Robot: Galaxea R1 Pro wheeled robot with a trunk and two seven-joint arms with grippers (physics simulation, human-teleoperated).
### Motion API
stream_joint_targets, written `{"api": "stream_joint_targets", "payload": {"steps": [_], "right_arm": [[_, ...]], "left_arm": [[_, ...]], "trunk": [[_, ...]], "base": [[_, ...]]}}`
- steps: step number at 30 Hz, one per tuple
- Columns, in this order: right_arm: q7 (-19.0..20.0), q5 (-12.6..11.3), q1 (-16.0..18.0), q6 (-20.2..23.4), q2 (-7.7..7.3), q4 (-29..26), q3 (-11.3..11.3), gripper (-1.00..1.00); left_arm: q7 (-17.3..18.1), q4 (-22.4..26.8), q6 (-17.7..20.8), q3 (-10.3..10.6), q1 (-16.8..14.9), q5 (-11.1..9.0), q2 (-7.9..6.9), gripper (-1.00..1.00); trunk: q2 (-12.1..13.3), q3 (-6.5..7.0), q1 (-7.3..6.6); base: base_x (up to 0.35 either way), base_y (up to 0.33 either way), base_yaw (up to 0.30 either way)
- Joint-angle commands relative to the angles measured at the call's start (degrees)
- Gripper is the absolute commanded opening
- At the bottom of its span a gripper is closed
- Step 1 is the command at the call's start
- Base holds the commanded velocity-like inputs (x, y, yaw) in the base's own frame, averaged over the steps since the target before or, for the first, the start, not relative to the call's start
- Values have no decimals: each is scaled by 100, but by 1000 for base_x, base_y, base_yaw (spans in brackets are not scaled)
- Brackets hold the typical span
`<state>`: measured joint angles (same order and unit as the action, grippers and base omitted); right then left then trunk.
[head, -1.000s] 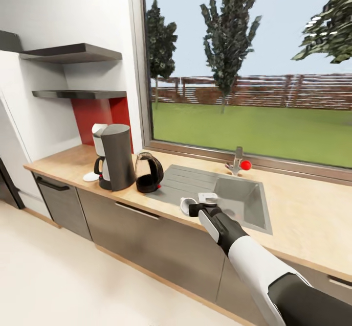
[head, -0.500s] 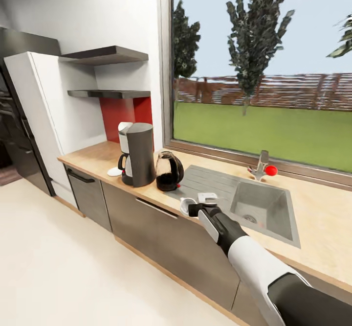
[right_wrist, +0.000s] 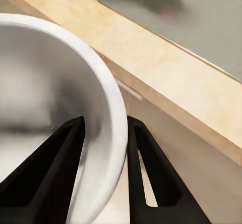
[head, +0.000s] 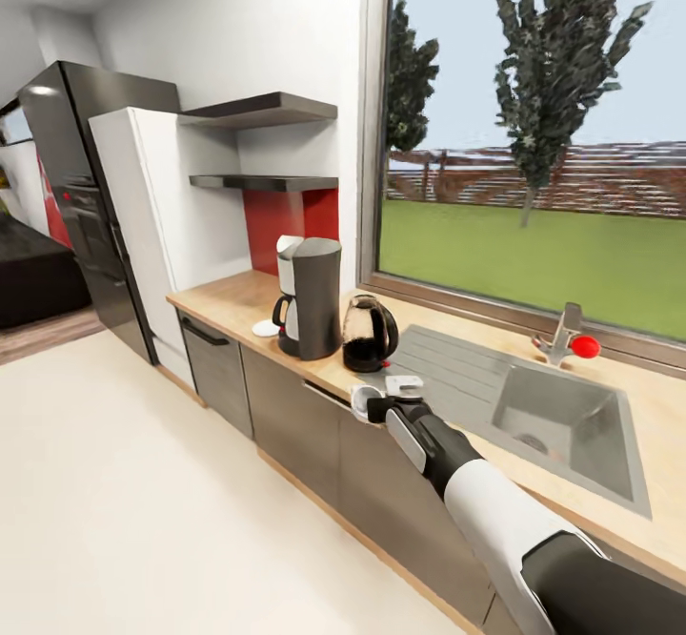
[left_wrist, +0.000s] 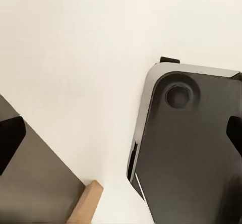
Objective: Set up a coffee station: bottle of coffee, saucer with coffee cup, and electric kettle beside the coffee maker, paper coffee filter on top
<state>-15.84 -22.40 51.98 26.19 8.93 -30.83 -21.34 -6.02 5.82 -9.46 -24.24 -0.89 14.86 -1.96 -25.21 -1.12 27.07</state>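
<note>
Right gripper (head: 379, 403) clamps coffee cup (right_wrist: 60, 108) by rim (wall between fingers), carried level toward saucer (head: 266, 328) left of coffee maker (head: 310, 297).

Coffee maker (head: 307, 297): dark grey tall body with white part at its left side, upright on wooden countertop (head: 233, 297), below red wall panel.
Electric kettle (head: 369, 333): dark translucent, rounded, upright, just right of coffee maker, at edge of sink drainboard.
Saucer (head: 266, 328): small white disc, flat on countertop just left of coffee maker.
Coffee cup (right_wrist: 60, 118): white, rim pinched between right gripper (head: 379, 399) fingers, held in front of countertop edge, in front of kettle.
</note>
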Motion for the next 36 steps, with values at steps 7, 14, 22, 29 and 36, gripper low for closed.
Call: {"api": "stream_joint_targets", "payload": {"steps": [7, 14, 22, 29, 36], "right_arm": [[-51, -63, 5, 18, -6, -11, -37, -100], [-51, -63, 5, 18, -6, -11, -37, -100], [-51, -63, 5, 25, 59, -5, -37, -100], [-51, -63, 5, 26, 106, -2, -37, -100], [-51, -63, 5, 27, 106, -2, -37, -100]], "left_arm": [[-22, -11, -23, -37, -14, 60, 2, 100], [-22, -11, -21, -37, -16, 60, 2, 100], [-22, -11, -21, -37, -16, 60, 7, 100], [-22, -11, -21, -31, -16, 60, 30, 100], [-22, -11, -21, -31, -16, 60, 37, 100]], "trunk": [[-11, -12, 3], [-11, -12, 3], [-11, -32, 3], [-11, -76, 3], [-11, -137, 3]], "base": [[0, 0, 279], [0, 0, 279], [0, 0, 274], [0, 0, 215], [0, 0, 42]]}}
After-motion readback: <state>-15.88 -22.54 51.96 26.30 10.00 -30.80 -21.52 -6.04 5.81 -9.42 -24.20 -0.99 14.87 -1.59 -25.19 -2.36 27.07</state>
